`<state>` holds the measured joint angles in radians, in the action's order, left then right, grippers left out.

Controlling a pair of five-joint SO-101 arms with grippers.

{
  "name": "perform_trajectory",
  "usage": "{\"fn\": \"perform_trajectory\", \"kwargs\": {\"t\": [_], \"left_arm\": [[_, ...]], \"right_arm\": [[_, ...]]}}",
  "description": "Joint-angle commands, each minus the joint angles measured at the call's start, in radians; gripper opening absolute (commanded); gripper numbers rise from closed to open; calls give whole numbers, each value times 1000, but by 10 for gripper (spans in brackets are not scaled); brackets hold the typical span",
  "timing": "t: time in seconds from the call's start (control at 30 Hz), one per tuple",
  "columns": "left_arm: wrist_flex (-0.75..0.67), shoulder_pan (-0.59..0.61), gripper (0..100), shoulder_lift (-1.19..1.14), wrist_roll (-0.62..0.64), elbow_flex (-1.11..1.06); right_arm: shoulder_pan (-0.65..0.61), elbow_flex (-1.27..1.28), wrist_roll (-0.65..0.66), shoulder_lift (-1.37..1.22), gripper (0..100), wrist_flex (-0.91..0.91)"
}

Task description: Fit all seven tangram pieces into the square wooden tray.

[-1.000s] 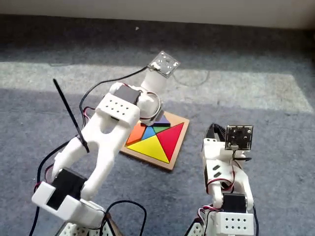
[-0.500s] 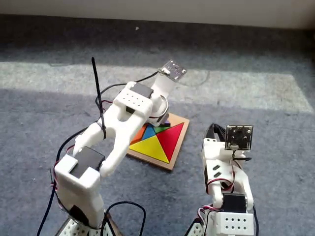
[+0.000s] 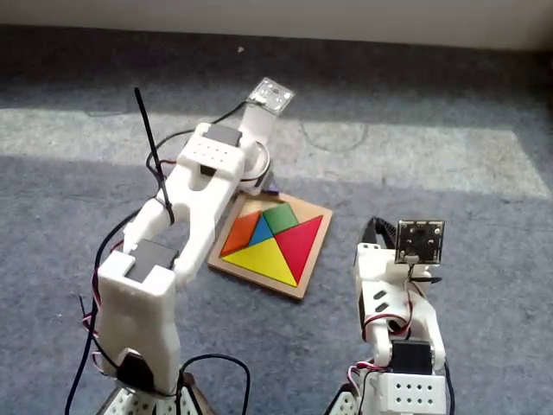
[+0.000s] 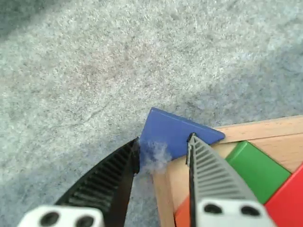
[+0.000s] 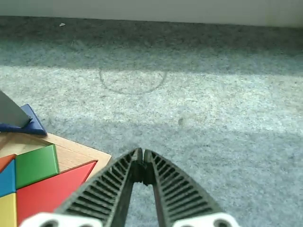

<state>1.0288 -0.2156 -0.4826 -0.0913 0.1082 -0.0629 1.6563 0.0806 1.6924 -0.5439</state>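
The square wooden tray (image 3: 259, 278) lies on the grey carpet and holds yellow (image 3: 259, 258), red (image 3: 302, 242), green (image 3: 281, 218), orange (image 3: 242, 232) and light blue (image 3: 261, 233) pieces. Its far corner is bare wood. A dark blue triangle (image 4: 173, 135) rests tilted over the tray's far-left rim (image 4: 255, 127), half on the carpet. My left gripper (image 4: 163, 146) is half open around one corner of this triangle, one finger at its edge and the other across its face. My right gripper (image 5: 142, 163) is shut and empty, low over the carpet to the right of the tray (image 5: 75, 149).
The left arm (image 3: 199, 199) stretches over the tray's left side, trailing black cables. The right arm (image 3: 402, 285) stands folded near the front right. Open carpet lies beyond and to the right of the tray; a wall edge runs along the back.
My left arm swung from over the tray toward the far left. The dark blue triangle went with it, from the tray's far corner onto the rim. The right arm stayed still.
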Motion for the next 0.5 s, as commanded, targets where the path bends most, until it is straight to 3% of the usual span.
{"fn": "perform_trajectory", "kwargs": {"t": [0.0,0.47], "left_arm": [[77,-30,178,1,-9,25],[126,-53,178,139,-3,-47]], "right_arm": [[7,-7,0,18,20,31],[-10,-5,44,16,20,31]]}}
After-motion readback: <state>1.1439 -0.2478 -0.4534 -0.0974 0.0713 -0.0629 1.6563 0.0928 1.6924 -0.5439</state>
